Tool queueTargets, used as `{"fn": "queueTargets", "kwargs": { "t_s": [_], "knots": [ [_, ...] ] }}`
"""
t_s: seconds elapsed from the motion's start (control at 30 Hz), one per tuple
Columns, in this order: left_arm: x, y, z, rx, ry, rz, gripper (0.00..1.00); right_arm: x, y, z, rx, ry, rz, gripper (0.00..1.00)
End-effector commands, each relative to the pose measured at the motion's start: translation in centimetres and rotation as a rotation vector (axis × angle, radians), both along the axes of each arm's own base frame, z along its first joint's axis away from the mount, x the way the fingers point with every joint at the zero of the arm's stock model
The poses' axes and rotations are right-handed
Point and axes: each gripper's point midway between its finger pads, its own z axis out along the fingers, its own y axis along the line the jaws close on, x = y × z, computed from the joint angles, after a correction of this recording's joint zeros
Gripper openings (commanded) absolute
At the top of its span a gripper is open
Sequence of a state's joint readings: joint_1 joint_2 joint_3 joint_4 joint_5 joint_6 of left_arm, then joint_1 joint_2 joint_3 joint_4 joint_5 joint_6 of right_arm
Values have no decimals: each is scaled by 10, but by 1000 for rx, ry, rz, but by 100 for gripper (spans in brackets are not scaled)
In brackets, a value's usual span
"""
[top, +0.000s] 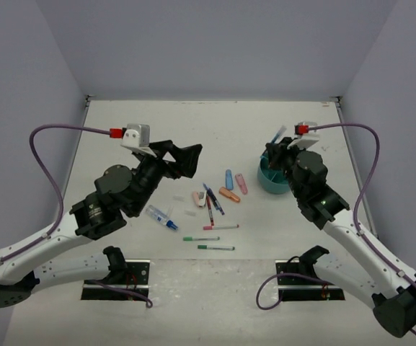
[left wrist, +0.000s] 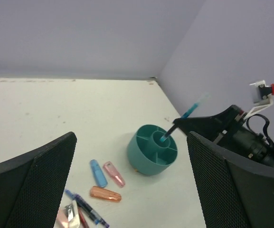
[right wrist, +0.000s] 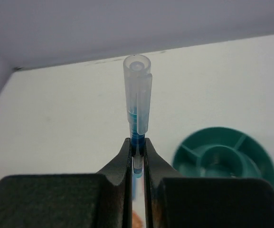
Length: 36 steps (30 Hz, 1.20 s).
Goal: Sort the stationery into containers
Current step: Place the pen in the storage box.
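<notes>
The round teal cup (top: 271, 186) (left wrist: 141, 159) (right wrist: 224, 129) with inner dividers stands at the right. My right gripper (top: 278, 150) (right wrist: 137, 152) is shut on a blue pen (top: 277, 134) (left wrist: 189, 114) (right wrist: 137, 109) held upright over it. In the left wrist view the pen's lower tip shows in front of the cup's central well. My left gripper (top: 182, 155) (left wrist: 132, 190) hangs open above the table's middle, nothing between its fingers. Below it lie blue (left wrist: 98, 172), pink (left wrist: 114, 174) and orange (left wrist: 105, 194) highlighters and dark blue pens (top: 213, 198).
Loose on the table are a clear blue-capped tube (top: 162, 218), two green pens (top: 201, 238) (top: 215, 247), a pink pen (top: 220, 227) and a pale pink piece (top: 199, 198). Walls close in the back and both sides.
</notes>
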<state>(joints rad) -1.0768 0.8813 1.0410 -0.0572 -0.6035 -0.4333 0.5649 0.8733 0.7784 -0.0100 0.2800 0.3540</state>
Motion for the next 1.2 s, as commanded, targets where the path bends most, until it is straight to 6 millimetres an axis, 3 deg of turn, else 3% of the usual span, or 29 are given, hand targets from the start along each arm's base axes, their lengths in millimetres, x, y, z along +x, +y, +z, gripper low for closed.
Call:
{"fn": "queueTargets", "kwargs": {
  "t_s": [0.0,0.1,0.2,0.37,0.6,0.7,0.77,0.8,0.87,0.93,1.03,1.17],
  "knots": [
    [6,31,-55,162,115,148,100,33,-111,-21,-112,43,-547,0],
    [1,43,-88,232,162,161,100,44,-131,-32,-121,66,-629,0],
    [-3,50,-109,259,192,162,100,55,-129,-46,-122,90,-611,0],
    [-7,49,-129,298,222,143,100,72,-113,-75,-150,151,-547,0],
    [-9,51,-150,335,266,148,100,70,-102,-107,-123,224,-502,0],
    [-9,51,-160,333,280,151,100,64,-96,-112,-100,232,-467,10],
    [-9,50,-167,335,289,150,100,60,-96,-115,-99,242,-457,34],
    [-9,50,-170,338,294,151,100,58,-96,-114,-98,244,-452,45],
    [-8,48,-178,355,309,150,100,53,-94,-109,-95,246,-434,55],
    [-6,46,-183,362,323,142,100,50,-93,-98,-86,233,-416,56],
    [1,48,-195,359,389,170,100,36,-81,-53,-40,158,-335,55],
    [23,76,-212,337,536,302,100,17,-47,-17,-38,122,-135,53]
  ]
}}
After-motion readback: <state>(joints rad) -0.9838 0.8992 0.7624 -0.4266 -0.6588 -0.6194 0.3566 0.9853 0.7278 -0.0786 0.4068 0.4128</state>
